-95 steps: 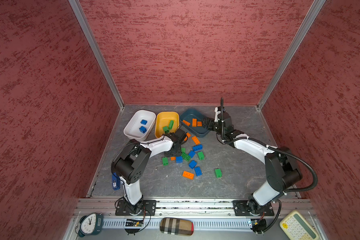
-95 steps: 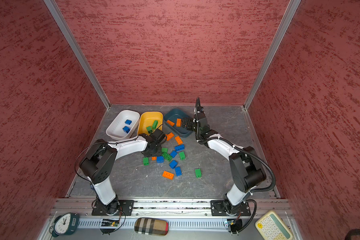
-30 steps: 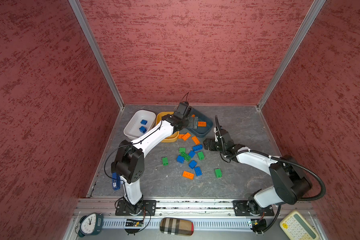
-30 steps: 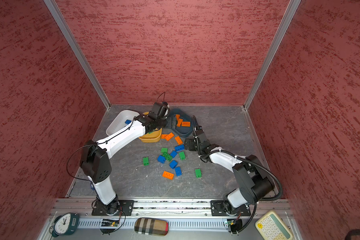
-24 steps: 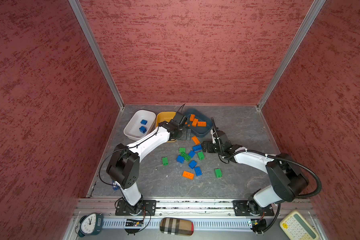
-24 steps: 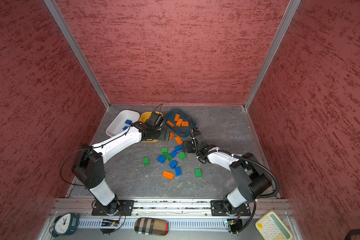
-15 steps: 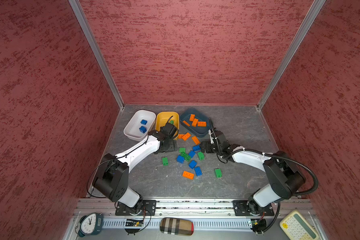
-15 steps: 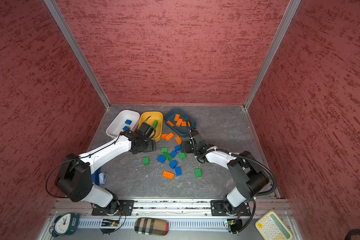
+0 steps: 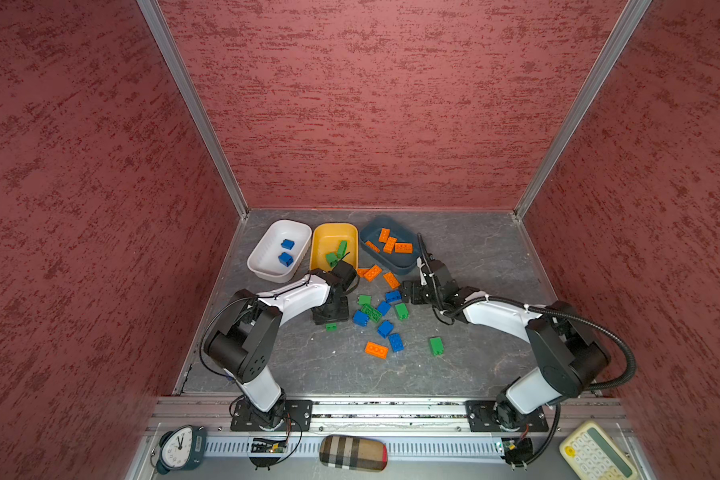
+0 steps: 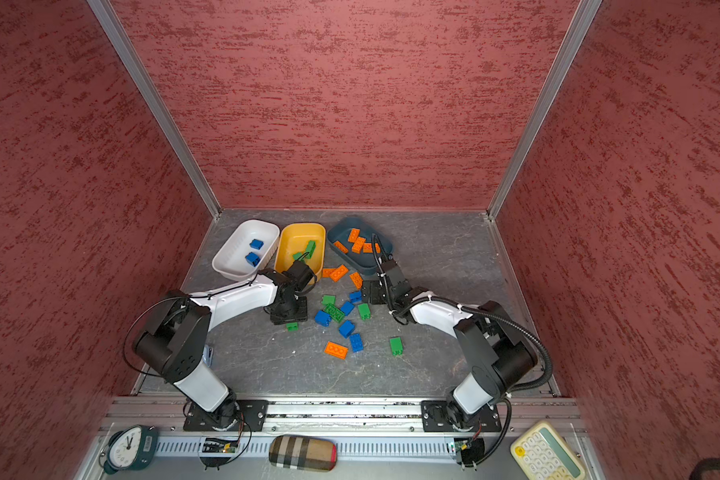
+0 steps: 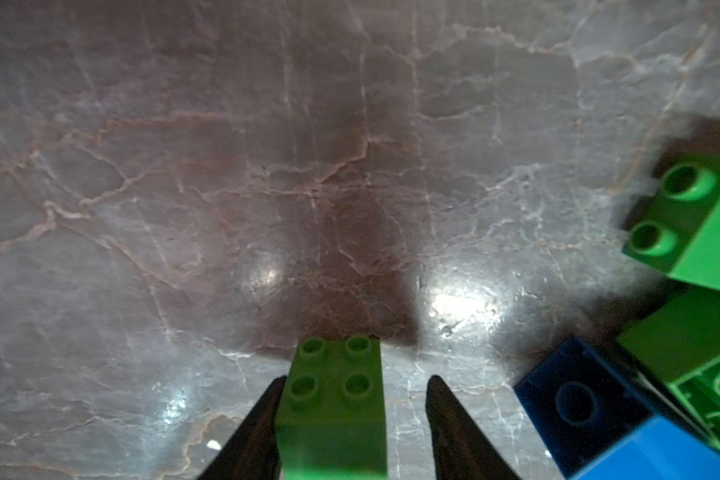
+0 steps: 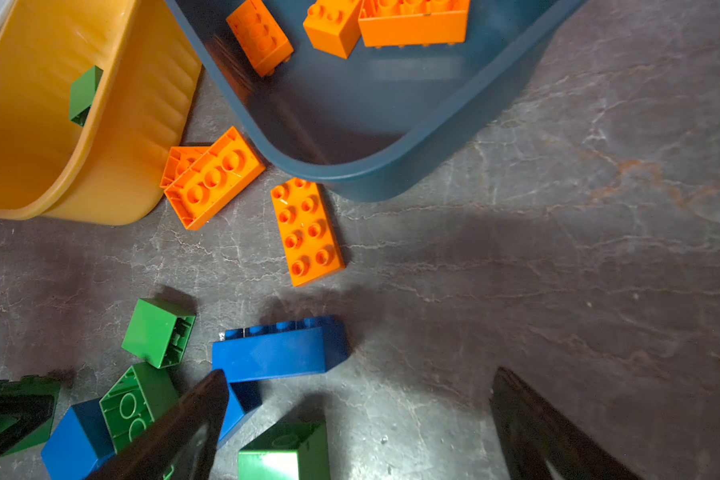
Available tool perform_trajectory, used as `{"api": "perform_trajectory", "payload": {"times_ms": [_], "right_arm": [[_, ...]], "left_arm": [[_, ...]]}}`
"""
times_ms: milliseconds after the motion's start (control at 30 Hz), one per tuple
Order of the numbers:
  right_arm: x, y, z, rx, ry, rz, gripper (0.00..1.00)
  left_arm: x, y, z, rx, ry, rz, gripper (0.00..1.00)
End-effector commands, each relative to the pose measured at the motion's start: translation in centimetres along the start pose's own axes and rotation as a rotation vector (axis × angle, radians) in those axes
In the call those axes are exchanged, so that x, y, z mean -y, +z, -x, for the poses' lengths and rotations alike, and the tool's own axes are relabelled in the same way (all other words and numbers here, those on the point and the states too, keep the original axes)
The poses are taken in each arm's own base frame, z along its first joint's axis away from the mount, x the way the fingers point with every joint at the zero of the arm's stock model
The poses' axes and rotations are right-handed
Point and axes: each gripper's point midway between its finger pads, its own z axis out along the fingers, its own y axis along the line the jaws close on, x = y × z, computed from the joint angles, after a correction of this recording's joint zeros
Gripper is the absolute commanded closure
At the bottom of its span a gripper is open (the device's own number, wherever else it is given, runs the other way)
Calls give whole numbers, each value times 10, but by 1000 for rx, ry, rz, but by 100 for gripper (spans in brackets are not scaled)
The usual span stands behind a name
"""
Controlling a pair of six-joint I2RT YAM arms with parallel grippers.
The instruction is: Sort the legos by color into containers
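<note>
Left gripper: jaws apart. Green brick sits on the table between them, touching one finger and clear of the other. Right gripper: jaws wide apart, blue brick at one fingertip.

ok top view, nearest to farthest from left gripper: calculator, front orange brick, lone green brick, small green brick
1. small green brick, at the left gripper
2. front orange brick, middle floor
3. lone green brick, farther right
4. calculator, front right corner
</note>
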Motion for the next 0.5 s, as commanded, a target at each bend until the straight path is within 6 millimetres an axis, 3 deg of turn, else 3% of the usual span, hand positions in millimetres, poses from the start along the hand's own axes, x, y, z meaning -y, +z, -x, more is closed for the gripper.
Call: {"api": "perform_trajectory", "payload": {"times_ms": [0, 233, 467], "right_arm": [[-2, -1, 8, 29, -8, -11, 1], [-7, -3, 11, 29, -27, -2, 1], [-12, -2, 11, 24, -51, 0, 1]], "left_arm": [[3, -2, 0, 11, 7, 8, 57], [2, -15, 11, 78, 30, 4, 70], [9, -63, 51, 242, -1, -91, 74]]}}
